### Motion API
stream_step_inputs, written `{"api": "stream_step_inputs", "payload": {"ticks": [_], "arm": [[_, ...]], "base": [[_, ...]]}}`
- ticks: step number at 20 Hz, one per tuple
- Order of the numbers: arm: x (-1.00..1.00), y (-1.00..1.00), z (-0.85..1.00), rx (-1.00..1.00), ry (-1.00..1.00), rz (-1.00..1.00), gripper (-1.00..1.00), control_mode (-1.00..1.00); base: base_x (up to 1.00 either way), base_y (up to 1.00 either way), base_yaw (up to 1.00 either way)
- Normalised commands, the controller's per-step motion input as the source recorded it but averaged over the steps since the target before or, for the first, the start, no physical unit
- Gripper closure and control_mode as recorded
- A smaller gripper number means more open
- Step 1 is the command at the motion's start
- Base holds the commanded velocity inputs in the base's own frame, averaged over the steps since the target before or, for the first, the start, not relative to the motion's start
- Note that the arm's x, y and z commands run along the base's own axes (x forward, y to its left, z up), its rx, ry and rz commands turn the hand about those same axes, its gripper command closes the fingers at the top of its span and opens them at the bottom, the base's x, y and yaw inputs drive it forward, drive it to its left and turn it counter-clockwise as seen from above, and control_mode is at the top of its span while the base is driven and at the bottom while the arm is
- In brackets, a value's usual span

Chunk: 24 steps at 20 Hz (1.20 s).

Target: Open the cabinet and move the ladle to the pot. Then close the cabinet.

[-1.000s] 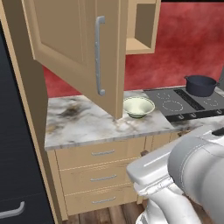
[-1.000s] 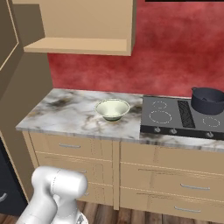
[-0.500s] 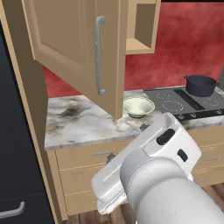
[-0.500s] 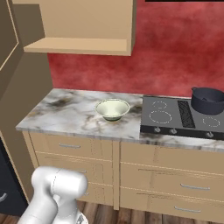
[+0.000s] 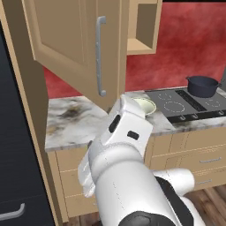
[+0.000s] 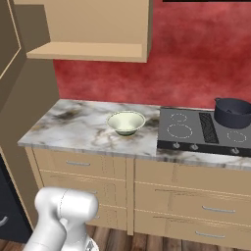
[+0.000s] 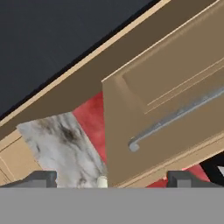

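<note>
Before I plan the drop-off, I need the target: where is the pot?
The pot sits on the back right burner of the black cooktop, far right in both base views, well right of the pale green bowl.

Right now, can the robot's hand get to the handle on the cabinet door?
Probably yes. The cabinet door already stands swung open over the counter, and its grey bar handle lies ahead of the open hand with nothing between them. How far off it is I cannot tell.
</note>
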Motion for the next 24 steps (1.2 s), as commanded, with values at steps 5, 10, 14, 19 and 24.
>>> {"api": "stream_step_inputs", "payload": {"ticks": [5, 10, 14, 19, 24], "arm": [[0.41, 0.12, 0.04, -0.28, -0.1, 0.07, -1.0, -1.0], [0.28, 0.15, 0.03, -0.25, -0.16, 0.01, -1.0, -1.0], [0.09, 0.01, 0.12, -0.24, -0.15, 0.0, -1.0, -1.0], [0.05, 0.0, 0.09, -0.22, -0.1, 0.0, -1.0, -1.0], [0.34, 0.0, 0.03, -0.2, -0.05, 0.0, -1.0, -1.0]], "base": [[0.0, 0.0, 0.0], [0.0, 0.0, 0.0], [0.0, 0.0, 0.0], [0.0, 0.0, 0.0], [0.0, 0.0, 0.0]]}}
